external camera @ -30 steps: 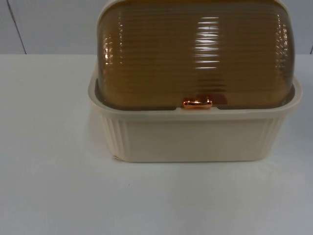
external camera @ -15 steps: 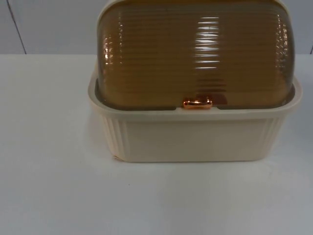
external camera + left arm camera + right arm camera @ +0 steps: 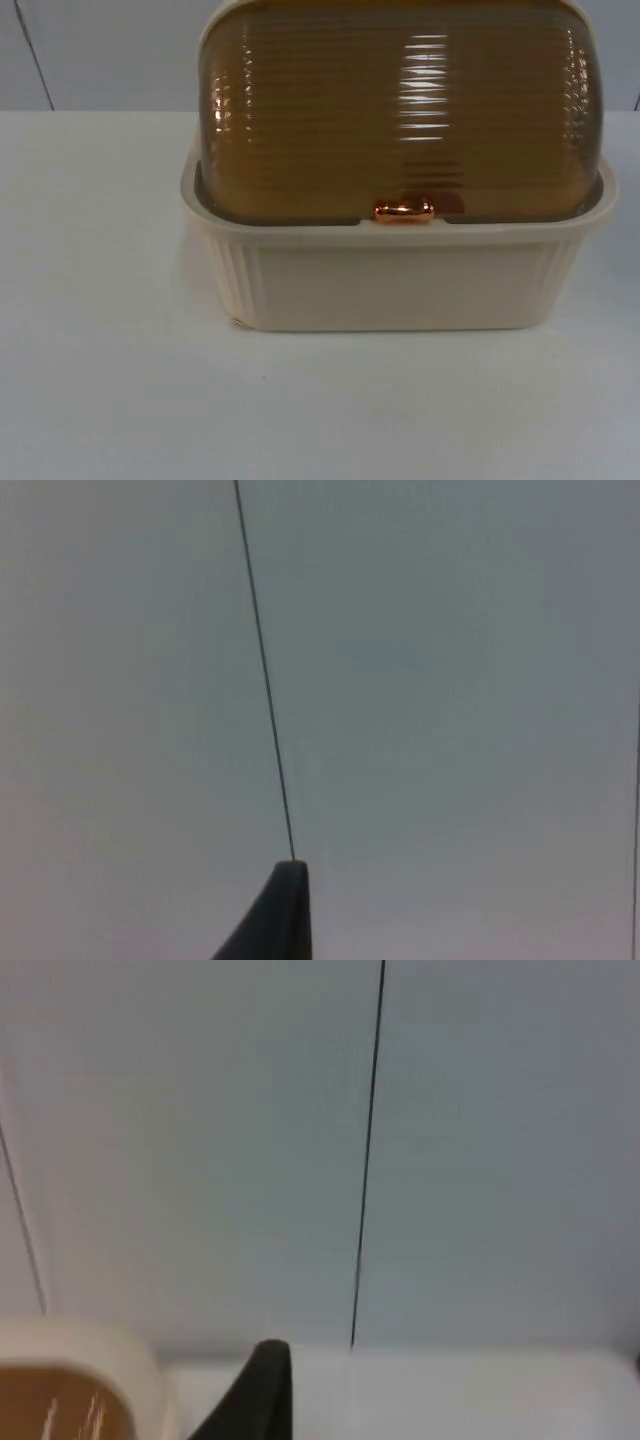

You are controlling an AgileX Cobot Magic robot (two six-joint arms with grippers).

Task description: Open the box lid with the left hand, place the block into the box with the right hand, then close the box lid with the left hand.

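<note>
A: What carries the things?
B: A flat white surface (image 3: 110,380). It reaches back to a grey partition wall (image 3: 110,55).
A: What stands on it?
B: A cream ribbed plastic box (image 3: 400,285) stands directly on it, near the wall. Its amber transparent domed lid (image 3: 400,110) is down, with a small copper handle (image 3: 404,211) at the front edge.

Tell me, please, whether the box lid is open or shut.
Shut: the amber lid sits down on the cream box rim, its copper handle at the front edge.

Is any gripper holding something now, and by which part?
Nothing is held. The box stands alone with its lid shut and the handle untouched.
</note>
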